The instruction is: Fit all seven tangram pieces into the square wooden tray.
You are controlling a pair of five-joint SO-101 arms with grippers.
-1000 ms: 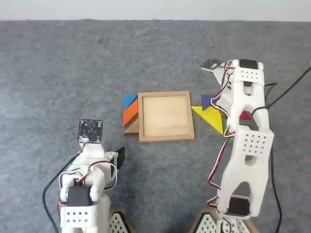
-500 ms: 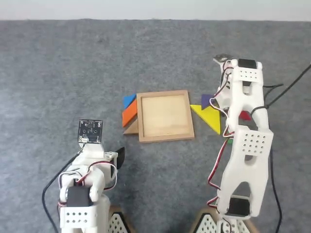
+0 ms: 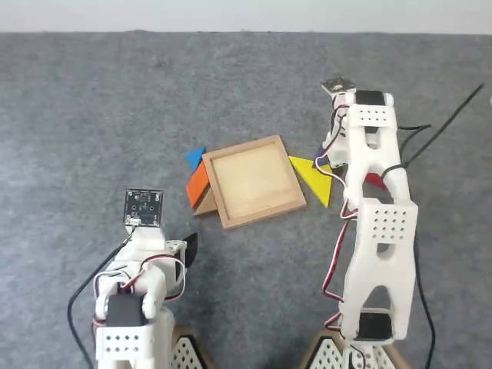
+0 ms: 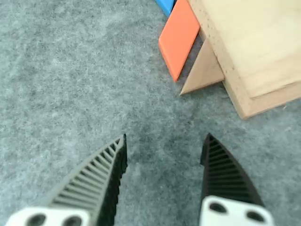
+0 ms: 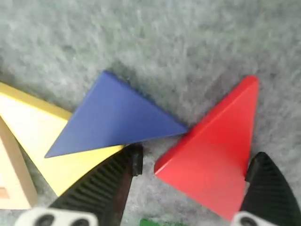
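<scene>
**TRAY BARE, BOTH GRIPPERS SPREAD**

My left gripper [image 4: 165, 141] hangs low over the grey carpet [image 3: 115, 92], fingers wide apart, holding nothing. Beyond it lie one wood-coloured triangle [image 4: 204, 70], one orange parallelogram [image 4: 179, 40] and one blue piece [image 4: 165, 4]. All three are lined along the left edge of the one tray [image 3: 265, 214], which sits skewed at centre frame in the high view, its floor bare. At its right edge lie one yellow triangle [image 3: 315, 178] and one dark blue triangle [image 5: 113, 120]. My right gripper [image 5: 197, 160] is spread wide, fingers flanking one red triangle [image 5: 211, 141]. Open carpet fills the upper frame.
</scene>
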